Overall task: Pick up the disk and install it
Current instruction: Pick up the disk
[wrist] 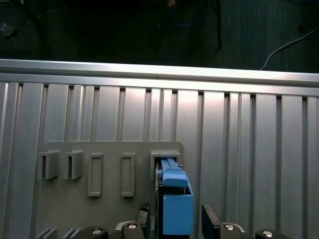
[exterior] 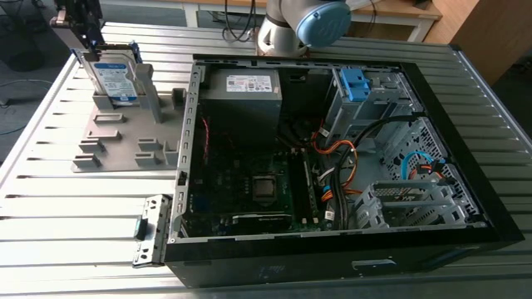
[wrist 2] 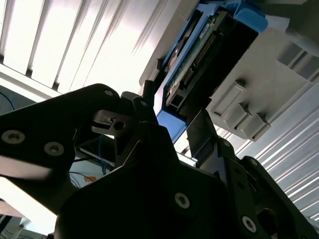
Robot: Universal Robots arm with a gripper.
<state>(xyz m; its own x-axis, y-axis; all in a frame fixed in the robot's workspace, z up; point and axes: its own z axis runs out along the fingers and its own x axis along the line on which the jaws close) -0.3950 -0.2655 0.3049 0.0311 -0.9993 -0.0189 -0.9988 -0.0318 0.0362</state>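
Exterior view's far left: gripper [exterior: 83, 43] hangs over the disk [exterior: 114, 78], which stands upright on edge in a slot of the grey holder plate [exterior: 116, 149], label facing the camera, blue carrier frame round its edges. In the first wrist view the gripper [wrist: 174, 213] straddles the disk's [wrist: 175, 204] blue top end. Its dark fingers [wrist: 210, 219] sit one on each side with a thin gap showing at the right one, so jaws are spread, not clamped. In the second wrist view the disk's [wrist 2: 199, 59] connector edge shows, again with a finger on either side. The plate lies on the slatted metal table [exterior: 66, 193]. A small metal bracket [exterior: 149, 230] lies flat on the table near the front, just beside the case. To the right is the open computer case [exterior: 332, 242], lying on its side. Inside it are a grey power supply [exterior: 245, 93] at the back, a motherboard [exterior: 249, 180] below it, orange cables [exterior: 341, 156], and a small blue bracket [exterior: 353, 84] in the upper bay. The arm's blue-capped joint [exterior: 320, 22] is behind the case.
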